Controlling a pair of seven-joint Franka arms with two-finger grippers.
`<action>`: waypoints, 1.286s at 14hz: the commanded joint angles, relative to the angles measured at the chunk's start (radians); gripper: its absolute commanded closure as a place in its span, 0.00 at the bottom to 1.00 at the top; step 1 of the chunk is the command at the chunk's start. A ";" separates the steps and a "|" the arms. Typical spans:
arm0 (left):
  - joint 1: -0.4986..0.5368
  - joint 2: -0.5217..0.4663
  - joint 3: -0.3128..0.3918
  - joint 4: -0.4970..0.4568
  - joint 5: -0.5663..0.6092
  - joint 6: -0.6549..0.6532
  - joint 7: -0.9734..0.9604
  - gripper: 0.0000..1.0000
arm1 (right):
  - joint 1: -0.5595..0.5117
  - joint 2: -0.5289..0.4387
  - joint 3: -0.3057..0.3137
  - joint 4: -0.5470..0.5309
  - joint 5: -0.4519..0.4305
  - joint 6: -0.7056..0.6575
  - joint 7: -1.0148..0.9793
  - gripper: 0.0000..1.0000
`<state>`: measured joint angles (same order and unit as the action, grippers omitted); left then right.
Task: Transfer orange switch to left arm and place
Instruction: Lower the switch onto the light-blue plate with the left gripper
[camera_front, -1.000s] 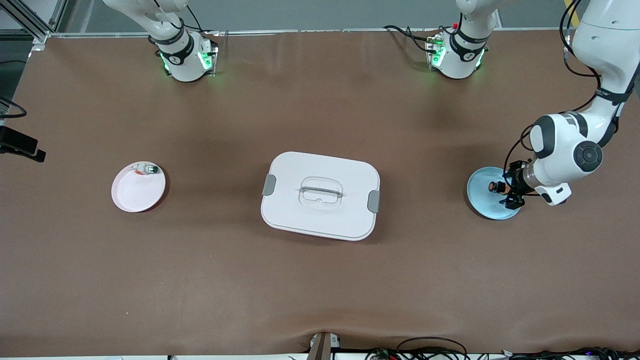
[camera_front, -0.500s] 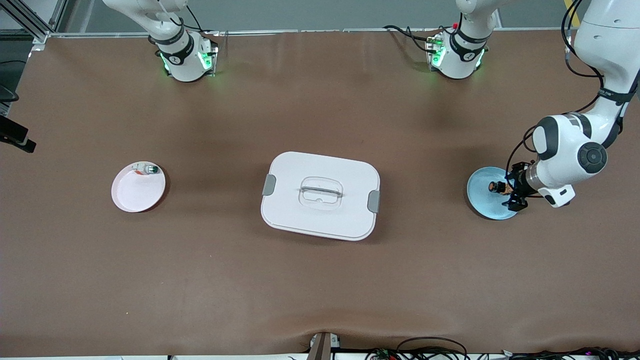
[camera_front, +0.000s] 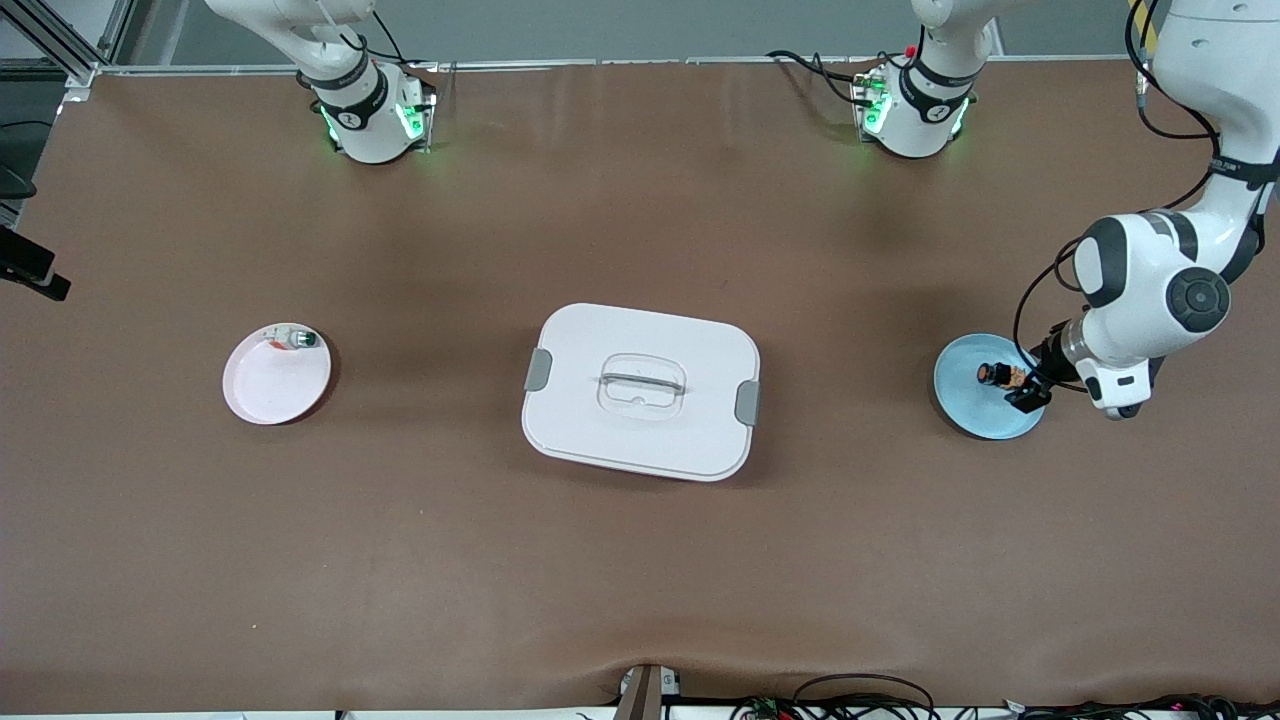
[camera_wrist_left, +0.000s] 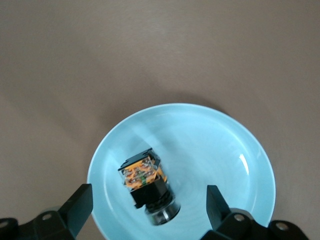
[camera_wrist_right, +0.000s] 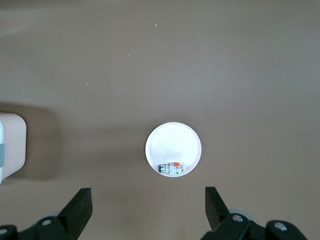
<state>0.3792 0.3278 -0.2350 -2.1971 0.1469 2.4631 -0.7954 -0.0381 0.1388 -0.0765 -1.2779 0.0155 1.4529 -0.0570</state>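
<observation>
The orange switch (camera_front: 995, 375) lies on its side on a small blue plate (camera_front: 985, 412) at the left arm's end of the table. In the left wrist view the switch (camera_wrist_left: 145, 182) lies between my left gripper's (camera_wrist_left: 147, 212) open fingers, clear of both, just over the plate (camera_wrist_left: 210, 145). In the front view the left gripper (camera_front: 1030, 388) is over the plate's edge. The white box (camera_front: 640, 390) stands at the table's middle. My right gripper (camera_wrist_right: 147, 212) is open and empty, high over the table by the pink plate (camera_wrist_right: 172, 142), and its fingertip shows at the front view's left edge.
The pink plate (camera_front: 270, 392) at the right arm's end of the table holds a small white component with a green cap (camera_front: 292, 339), which also shows in the right wrist view (camera_wrist_right: 171, 169). The box's corner (camera_wrist_right: 10, 145) shows at that view's edge.
The left arm's wrist has turned and shifted a little toward its end of the table, still over the blue plate. The switch has stayed on the plate.
</observation>
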 joint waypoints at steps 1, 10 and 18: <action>-0.016 -0.081 -0.006 -0.059 -0.018 -0.007 0.280 0.00 | 0.017 -0.039 -0.014 -0.038 0.003 0.012 0.009 0.00; -0.114 -0.154 -0.012 -0.075 -0.164 0.005 0.794 0.00 | 0.015 -0.053 -0.013 -0.055 0.055 0.000 0.043 0.00; -0.117 -0.282 -0.041 0.043 -0.159 -0.167 0.775 0.00 | 0.020 -0.058 -0.006 -0.060 0.007 0.012 0.028 0.00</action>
<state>0.2496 0.1057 -0.2653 -2.1602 0.0026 2.3498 -0.0302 -0.0309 0.1111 -0.0771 -1.3043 0.0392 1.4510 -0.0281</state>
